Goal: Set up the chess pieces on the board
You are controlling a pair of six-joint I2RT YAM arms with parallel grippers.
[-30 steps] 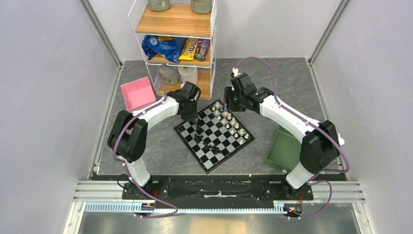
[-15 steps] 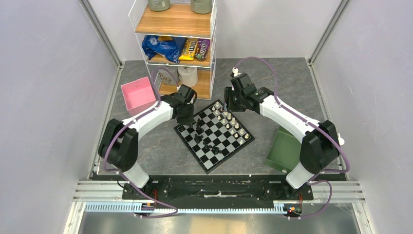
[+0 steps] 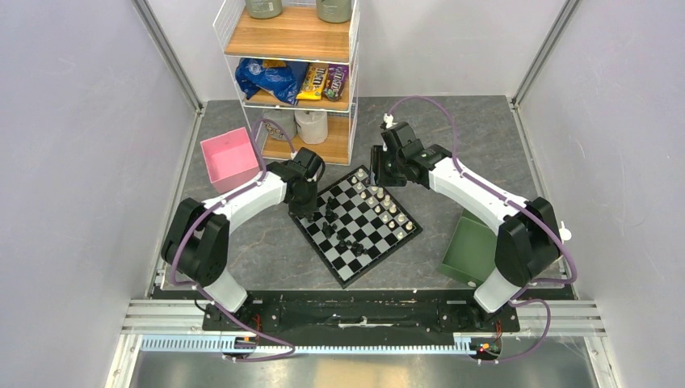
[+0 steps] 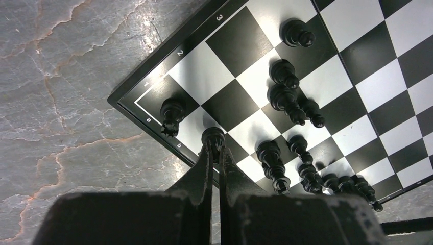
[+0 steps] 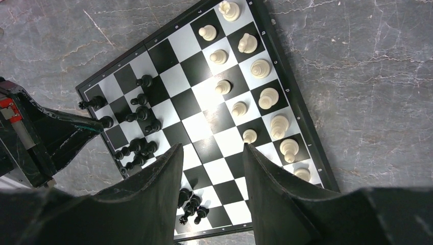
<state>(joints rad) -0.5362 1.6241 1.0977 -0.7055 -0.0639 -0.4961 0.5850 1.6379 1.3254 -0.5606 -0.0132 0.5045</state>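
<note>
White links (image 3: 252, 191) meet black joints (image 3: 527, 242), purple cables (image 3: 420, 98) loop alongside, and the left hand (image 4: 214, 146) and right hand (image 5: 213, 147) are black.

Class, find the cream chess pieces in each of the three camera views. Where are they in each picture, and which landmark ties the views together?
Top external: cream chess pieces line the board's far-right side, mid-picture.
Left wrist: not in it; only black chess pieces show.
Right wrist: upper right, two lines along the rim.
Shared landmark: the board corner where the left end effector pinches a black piece.
</note>
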